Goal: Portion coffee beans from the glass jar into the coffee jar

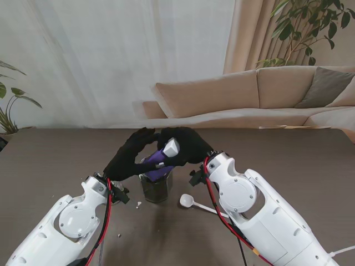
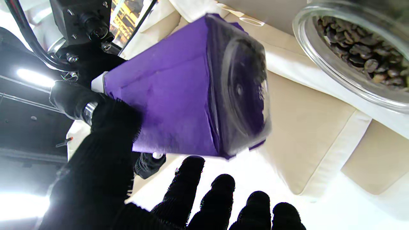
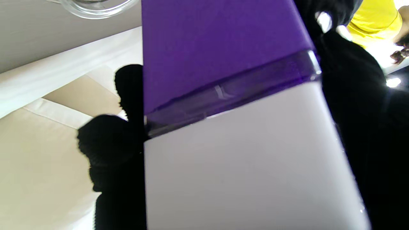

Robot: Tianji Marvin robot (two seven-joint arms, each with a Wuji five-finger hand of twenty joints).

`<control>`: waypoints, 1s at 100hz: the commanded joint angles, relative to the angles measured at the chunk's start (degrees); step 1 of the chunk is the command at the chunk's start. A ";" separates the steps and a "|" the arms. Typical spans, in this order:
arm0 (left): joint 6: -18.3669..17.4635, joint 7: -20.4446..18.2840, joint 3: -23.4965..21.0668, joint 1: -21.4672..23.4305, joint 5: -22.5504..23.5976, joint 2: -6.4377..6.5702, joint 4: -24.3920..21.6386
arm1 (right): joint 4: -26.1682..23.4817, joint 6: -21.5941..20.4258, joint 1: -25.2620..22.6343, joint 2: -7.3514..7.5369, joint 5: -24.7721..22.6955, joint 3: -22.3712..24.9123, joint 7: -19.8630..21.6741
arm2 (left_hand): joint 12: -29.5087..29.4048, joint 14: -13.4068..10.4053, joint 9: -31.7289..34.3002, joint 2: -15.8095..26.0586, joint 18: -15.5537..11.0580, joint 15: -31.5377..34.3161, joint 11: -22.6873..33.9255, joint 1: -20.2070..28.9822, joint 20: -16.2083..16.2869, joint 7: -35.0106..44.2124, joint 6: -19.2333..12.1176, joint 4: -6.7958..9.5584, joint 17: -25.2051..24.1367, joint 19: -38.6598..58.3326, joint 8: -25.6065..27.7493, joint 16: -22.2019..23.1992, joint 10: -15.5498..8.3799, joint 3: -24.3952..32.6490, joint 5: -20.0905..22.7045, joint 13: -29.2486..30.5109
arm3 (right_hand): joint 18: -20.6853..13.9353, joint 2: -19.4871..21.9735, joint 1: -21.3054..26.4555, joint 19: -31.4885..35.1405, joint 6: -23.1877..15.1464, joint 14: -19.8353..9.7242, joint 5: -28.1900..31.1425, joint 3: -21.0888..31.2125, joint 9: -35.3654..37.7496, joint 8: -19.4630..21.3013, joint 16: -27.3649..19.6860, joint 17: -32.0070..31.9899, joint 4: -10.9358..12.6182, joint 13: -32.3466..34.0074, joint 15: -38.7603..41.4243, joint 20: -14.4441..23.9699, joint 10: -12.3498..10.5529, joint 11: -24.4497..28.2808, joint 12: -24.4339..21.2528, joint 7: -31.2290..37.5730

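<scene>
Now right hand grasps purple coffee jar tilted, white end up-right, over glass jar; left hand released.

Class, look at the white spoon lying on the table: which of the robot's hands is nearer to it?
Right. The right hand grips the purple jar just beyond the white spoon; the left hand hangs farther left, right beside the purple jar.

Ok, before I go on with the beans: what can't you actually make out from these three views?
- Stand view: the glass jar is half hidden behind both hands; its bean level is unreadable.
- Left wrist view: the glass jar is cut off by the frame edge, and the purple coffee jar hides the right hand's grip.
- Right wrist view: the purple coffee jar fills the frame; whether its lid is sealed is unclear.
- Specks near the left hand: too small to identify.
</scene>
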 commanded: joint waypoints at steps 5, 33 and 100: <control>1.11 -0.76 -1.18 0.73 0.56 0.17 -1.66 | -0.29 1.24 -0.40 0.66 -0.94 1.47 1.99 | -0.88 0.53 -1.04 5.67 -0.17 -0.94 -0.36 -1.67 -0.64 -0.46 -1.77 2.15 -0.47 -1.93 -0.77 -1.06 -1.39 -2.35 -0.56 -2.33 | -10.41 6.06 16.77 0.22 2.12 -17.86 5.06 13.75 7.66 2.74 6.02 10.89 4.55 8.02 26.10 1.15 -10.05 10.20 6.42 18.41; 5.28 -0.75 -2.99 2.72 2.24 0.36 -2.90 | -1.29 5.45 0.66 3.21 -7.84 7.07 9.09 | 0.97 4.24 5.44 8.17 2.59 0.47 1.70 2.62 5.67 3.79 -0.66 2.76 -1.03 2.07 1.67 0.23 -0.35 -1.28 5.57 2.21 | -11.01 6.85 16.03 0.05 1.77 -18.29 4.84 12.66 7.45 2.54 5.98 10.95 4.49 8.01 25.65 1.25 -10.40 9.76 6.40 17.96; 9.21 -1.58 -3.84 5.56 4.17 0.75 -3.05 | 14.70 3.60 7.43 5.87 -25.94 1.11 11.49 | 2.34 4.32 7.73 9.16 2.97 0.48 1.63 3.54 7.83 4.56 0.03 2.61 -1.41 1.76 4.26 0.76 0.07 0.99 7.92 2.78 | -10.57 8.36 12.91 -4.34 -1.62 -18.42 3.79 9.79 5.97 2.36 4.68 9.51 4.02 7.98 21.56 0.01 -13.19 10.45 3.24 16.27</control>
